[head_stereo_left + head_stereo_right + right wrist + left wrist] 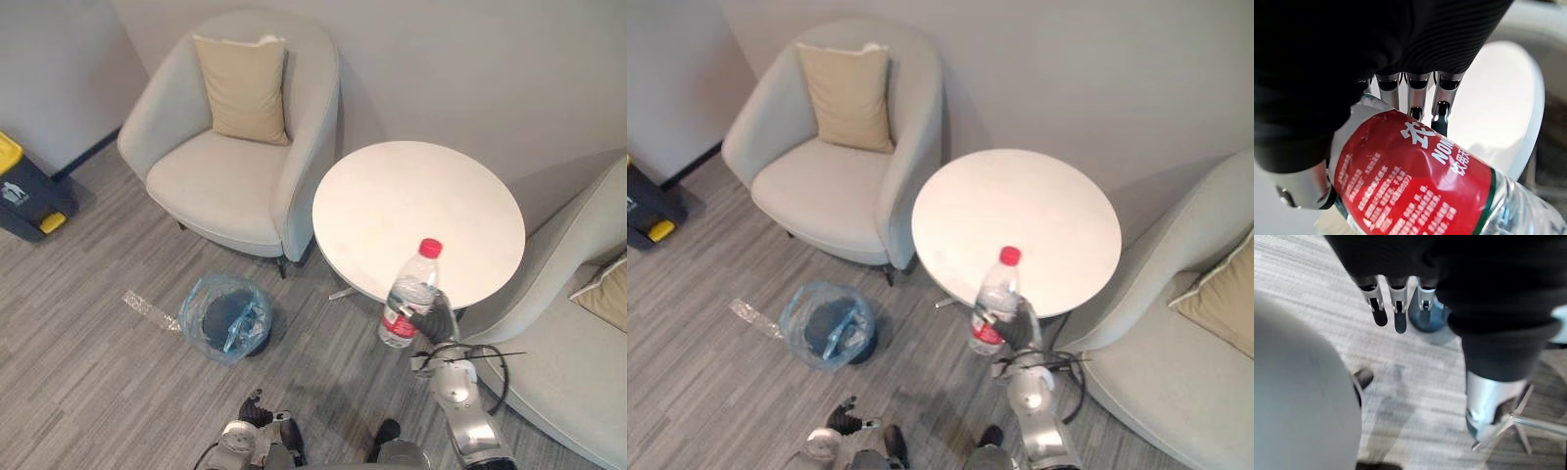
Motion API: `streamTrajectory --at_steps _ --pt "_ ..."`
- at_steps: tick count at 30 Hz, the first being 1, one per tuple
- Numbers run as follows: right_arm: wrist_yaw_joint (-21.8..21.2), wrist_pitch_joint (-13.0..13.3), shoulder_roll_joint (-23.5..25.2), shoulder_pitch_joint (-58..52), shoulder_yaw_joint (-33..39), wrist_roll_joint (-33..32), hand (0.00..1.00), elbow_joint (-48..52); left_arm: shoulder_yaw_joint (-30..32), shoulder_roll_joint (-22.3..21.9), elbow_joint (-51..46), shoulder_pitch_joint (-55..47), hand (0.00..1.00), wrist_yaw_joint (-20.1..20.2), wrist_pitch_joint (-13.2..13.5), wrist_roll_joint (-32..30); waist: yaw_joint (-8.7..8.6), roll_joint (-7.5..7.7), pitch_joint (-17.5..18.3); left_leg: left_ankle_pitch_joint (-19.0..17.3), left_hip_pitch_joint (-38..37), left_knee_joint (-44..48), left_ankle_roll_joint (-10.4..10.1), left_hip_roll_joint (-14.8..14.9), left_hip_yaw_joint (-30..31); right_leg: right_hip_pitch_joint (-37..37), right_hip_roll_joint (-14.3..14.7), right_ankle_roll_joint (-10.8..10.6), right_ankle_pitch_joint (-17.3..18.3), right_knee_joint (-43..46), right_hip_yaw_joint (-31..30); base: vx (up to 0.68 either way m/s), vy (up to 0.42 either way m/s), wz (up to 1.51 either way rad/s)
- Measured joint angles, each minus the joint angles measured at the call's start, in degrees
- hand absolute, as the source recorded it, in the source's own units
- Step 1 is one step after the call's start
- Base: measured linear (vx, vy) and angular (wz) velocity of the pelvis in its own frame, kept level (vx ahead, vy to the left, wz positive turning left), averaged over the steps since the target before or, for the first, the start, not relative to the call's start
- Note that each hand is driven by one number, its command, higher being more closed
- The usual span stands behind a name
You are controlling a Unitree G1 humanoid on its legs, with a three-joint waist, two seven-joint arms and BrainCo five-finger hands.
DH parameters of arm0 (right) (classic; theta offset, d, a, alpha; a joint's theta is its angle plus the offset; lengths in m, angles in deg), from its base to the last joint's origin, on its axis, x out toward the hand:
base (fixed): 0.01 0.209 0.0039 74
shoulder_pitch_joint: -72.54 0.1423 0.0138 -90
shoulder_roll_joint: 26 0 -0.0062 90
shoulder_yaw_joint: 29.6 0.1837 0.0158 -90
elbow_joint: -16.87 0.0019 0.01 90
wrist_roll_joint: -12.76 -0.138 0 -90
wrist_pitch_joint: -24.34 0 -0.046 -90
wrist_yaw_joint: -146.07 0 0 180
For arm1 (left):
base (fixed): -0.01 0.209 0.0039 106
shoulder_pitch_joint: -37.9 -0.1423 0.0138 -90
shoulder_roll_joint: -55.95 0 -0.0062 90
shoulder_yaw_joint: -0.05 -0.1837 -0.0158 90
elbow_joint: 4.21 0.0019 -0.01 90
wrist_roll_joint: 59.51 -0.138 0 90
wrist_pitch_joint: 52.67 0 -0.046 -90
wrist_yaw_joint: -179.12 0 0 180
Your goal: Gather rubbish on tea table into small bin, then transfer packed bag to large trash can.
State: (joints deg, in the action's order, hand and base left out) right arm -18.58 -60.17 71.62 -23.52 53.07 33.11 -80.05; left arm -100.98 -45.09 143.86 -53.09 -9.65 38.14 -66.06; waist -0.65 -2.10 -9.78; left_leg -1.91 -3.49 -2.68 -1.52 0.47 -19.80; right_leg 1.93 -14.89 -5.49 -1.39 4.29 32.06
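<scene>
Bottle (409, 294) upright in right hand (437, 319), fingers curled round it, at table's (421, 211) near edge. Gathering step. Next: swing left over floor bin (194, 311), release. Left hand (1395, 303) idle, fingers straight.

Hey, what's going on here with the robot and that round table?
The robot's right hand is curled round a clear plastic bottle with a red cap, holding it upright by the near edge of the round white table. The small bin, lined with a blue bag, stands on the floor to the robot's left, so the bottle is not yet in it. The left hand hangs low with straight fingers, holding nothing.
</scene>
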Motion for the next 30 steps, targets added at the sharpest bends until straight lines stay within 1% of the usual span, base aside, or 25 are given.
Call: streamTrajectory --at_steps 1,3,4,5,6,7,8,9,10,11,12,13,14,15,16,17,18,19,20,21,23,24,28,29,30 --pt "0.0 0.0 0.0 0.1 -0.1 0.0 1.0 -0.5 0.0 -0.1 0.1 0.0 0.0 0.0 0.0 0.0 -0.01 -0.17 0.0 0.2 -0.4 -0.6 0.2 -0.3 0.1 -0.1 -0.2 -0.2 0.3 0.5 0.1 -0.1 0.078 0.14" --pt "-0.3 -0.5 0.4 0.2 -0.1 0.0 1.0 -3.5 0.1 -0.2 0.1 0.0 0.0 0.0 0.0 0.0 -0.02 -0.3 -0.1 1.0 -1.5 -3.3 0.9 -1.7 2.2 -0.9 -2.3 -0.6 3.3 4.9 0.5 -0.05 0.069 0.33" --pt "-0.5 -0.8 0.6 0.1 -0.1 0.0 1.0 -3.9 0.4 -0.2 0.1 0.0 0.0 0.0 0.0 0.0 -0.04 -0.12 -0.2 1.0 -1.5 -3.2 1.0 -1.9 2.9 -1.0 -2.5 -1.1 4.8 6.1 -0.3 -0.04 0.029 0.62" --pt "-0.8 -1.0 1.0 -0.4 0.3 0.0 1.0 -4.0 0.5 0.1 0.1 0.0 0.0 0.0 0.0 -0.1 -0.4 0.37 -0.6 0.6 -1.3 -2.9 1.6 -2.2 5.1 -2.2 -1.3 -0.8 9.6 8.6 -6.1 -0.03 -0.006 0.73" --pt "-0.8 -1.1 1.3 -0.8 0.6 0.0 1.0 -3.8 0.5 0.3 0.1 0.0 0.0 0.0 0.0 0.0 -0.75 0.91 -0.8 0.3 -0.6 -1.7 1.9 -2.4 6.7 -2.7 -0.1 -0.1 11.7 9.7 -10.5 -0.03 -0.036 1.27" --pt "-0.8 -1.1 1.5 -1.9 1.1 -0.1 1.0 -2.5 0.5 0.6 0.0 0.0 0.0 0.0 0.2 0.1 -1.52 2.24 -1.3 -0.6 1.2 1.3 2.0 -3.2 9.8 -3.4 2.0 1.5 14.3 11.3 -17.2 0.02 -0.033 1.48" --pt "-0.8 -1.0 1.5 -2.2 1.4 -0.1 1.0 -1.9 1.1 1.0 -0.1 0.2 0.0 0.0 0.3 0.2 -1.7 2.79 -1.2 -1.3 1.9 3.8 2.9 -4.5 11.5 -4.1 3.8 1.5 15.1 12.7 -22.3 0.06 -0.031 1.38" --pt "-0.9 -1.0 1.3 -2.1 1.6 -0.1 1.0 -1.9 1.4 1.2 -0.2 0.4 0.0 -0.1 0.4 0.6 -1.56 3.21 -1.4 -1.6 2.0 4.4 3.3 -4.9 12.3 -4.1 3.7 1.8 15.3 13.9 -23.2 0.11 -0.014 0.86" --pt "-1.0 -1.0 0.9 -1.6 1.6 -0.1 1.0 -1.9 2.7 1.3 -0.2 0.5 0.0 -0.2 0.7 1.2 -0.27 3.69 -1.7 -2.7 2.1 5.0 3.3 -5.3 13.5 -3.5 2.7 1.4 15.4 15.5 -22.4 0.16 -0.015 0.49" --pt "-1.0 -1.0 0.3 -0.9 1.6 -0.1 1.0 -2.1 3.4 1.1 -0.3 0.5 0.0 -0.9 0.7 2.1 -0.2 2.99 -2.1 -4.0 2.7 6.9 4.0 -5.3 15.8 -5.0 2.4 1.6 14.4 21.4 -21.9 0.13 -0.012 0.44" --pt "-1.1 -1.0 0.3 -0.8 1.6 -0.1 1.0 -2.0 3.6 0.9 -0.2 0.5 0.0 -1.2 0.7 2.3 -0.42 2.6 -2.4 -4.9 2.6 8.1 4.1 -4.9 16.5 -7.5 2.6 3.3 13.3 27.1 -22.5 0.13 -0.037 0.58" --pt "-1.2 -0.9 0.3 -0.9 1.6 -0.1 1.0 -2.2 3.8 0.8 -0.1 0.8 0.0 -1.2 0.5 2.5 -0.62 1.19 -3.2 -6.1 2.4 9.8 4.4 -3.3 18.6 -10.5 5.4 3.2 15.4 29.3 -25.2 0.12 -0.055 0.64" --pt "-1.3 -0.9 0.2 -0.9 1.6 -0.2 1.0 -2.7 3.5 0.9 0.0 1.5 0.0 -1.1 -0.1 2.7 -0.89 0.74 -3.6 -6.9 2.1 10.6 4.2 -1.7 20.6 -12.1 9.6 2.8 15.6 25.8 -28.3 0.16 -0.067 0.73" --pt "-1.5 -0.9 0.3 -0.9 1.5 -0.2 1.0 -3.0 3.3 1.1 0.1 1.6 0.0 -1.1 -0.5 2.7 -0.89 0.74 -3.7 -7.1 2.0 10.6 4.0 -1.4 21.9 -13.0 11.1 2.5 15.2 24.0 -30.0 0.19 -0.097 0.93" --pt "-1.6 -0.9 0.3 -1.5 1.6 -0.2 1.0 -3.0 3.3 1.5 1.0 1.5 0.0 -1.1 -0.8 2.9 -1.53 1.08 -3.9 -7.5 1.8 10.6 3.5 -1.6 24.1 -13.9 12.9 1.6 14.2 20.3 -32.8 0.23 -0.148 1.21" --pt "-1.7 -1.0 0.3 -2.3 1.9 -0.2 1.0 -2.8 3.3 1.9 1.1 1.4 0.0 -1.1 -1.0 3.0 -2.26 2.66 -3.4 -8.4 1.6 11.8 3.1 -2.7 26.6 -13.8 13.2 2.0 11.3 15.2 -35.3 0.26 -0.182 1.28" --pt "-1.7 -1.0 0.3 -2.8 2.1 -0.2 1.0 -2.8 3.4 2.0 1.1 1.4 0.0 -1.1 -1.2 3.0 -2.23 3.58 -2.8 -9.3 2.0 13.3 2.7 -3.4 27.5 -13.6 12.7 2.4 9.5 13.0 -35.8 0.27 -0.232 1.29" --pt "-1.9 -1.0 0.2 -3.6 2.8 -0.2 1.0 -2.8 3.5 2.1 1.2 1.4 0.0 -1.1 -1.2 2.9 -2.33 4.04 -2.3 -11.6 3.1 16.7 1.6 -4.0 29.5 -12.6 11.8 3.0 5.4 12.2 -34.1 0.28 -0.236 1.08" --pt "-1.9 -1.2 -0.7 -4.0 3.3 -0.2 1.0 -2.9 3.9 0.8 1.2 0.7 0.0 -1.1 -1.2 2.9 -2.29 1.73 -1.3 -13.6 4.0 19.3 0.6 -1.8 29.5 -11.3 12.8 4.0 6.4 11.8 -30.8 0.35 -0.235 1.07" --pt "-2.0 -1.3 -0.8 -3.8 3.7 -0.2 1.0 -2.9 4.4 0.1 1.1 0.3 0.0 -1.1 -1.2 2.9 -2.15 0.59 -0.7 -13.9 4.6 20.7 0.1 -0.4 28.8 -10.3 13.3 4.6 6.5 10.8 -28.8 0.33 -0.157 0.82" --pt "-2.1 -1.5 -1.3 -3.5 4.6 -0.2 1.0 -2.8 5.0 -0.8 1.1 0.2 0.0 -1.1 -1.3 3.0 -2.07 -1.02 -0.3 -13.7 5.4 22.8 -0.4 1.8 26.5 -8.4 14.3 5.2 6.2 9.3 -26.2 0.3 -0.139 0.65" --pt "-2.2 -1.5 -1.2 -3.2 4.8 -0.2 1.0 -2.8 5.3 -1.1 1.0 0.1 0.0 -1.1 -1.3 3.0 -1.62 -1.28 -0.3 -13.4 5.2 23.1 -0.9 3.0 25.3 -7.1 15.0 5.7 5.9 8.7 -25.2 0.29 -0.142 0.63" --pt "-2.2 -1.5 -0.8 -2.2 4.9 -0.4 1.0 -2.6 5.3 -1.0 1.0 0.1 0.0 -1.1 -1.6 2.8 -1.39 -0.93 -0.5 -13.4 3.6 24.1 -2.2 5.3 20.1 -1.5 15.3 5.9 5.9 5.8 -22.8 0.17 -0.011 0.49" --pt "-2.1 -1.5 -0.7 -2.0 5.1 -0.4 1.0 -2.6 5.2 -0.8 0.9 0.1 0.0 -1.0 -1.6 2.6 -1.45 -0.77 -0.6 -14.0 3.8 24.9 -2.5 6.3 16.3 -0.2 14.8 6.6 6.3 5.0 -22.4 0.1 0.071 0.52" --pt "-2.1 -1.5 -0.8 -1.9 5.3 -0.4 1.0 -2.6 4.8 -0.6 1.0 0.2 0.0 -1.0 -1.6 2.2 -1.75 -0.09 -1.0 -14.0 4.8 25.0 -2.5 7.6 13.2 0.5 13.9 6.8 6.6 4.4 -21.4 0.08 0.109 0.62"
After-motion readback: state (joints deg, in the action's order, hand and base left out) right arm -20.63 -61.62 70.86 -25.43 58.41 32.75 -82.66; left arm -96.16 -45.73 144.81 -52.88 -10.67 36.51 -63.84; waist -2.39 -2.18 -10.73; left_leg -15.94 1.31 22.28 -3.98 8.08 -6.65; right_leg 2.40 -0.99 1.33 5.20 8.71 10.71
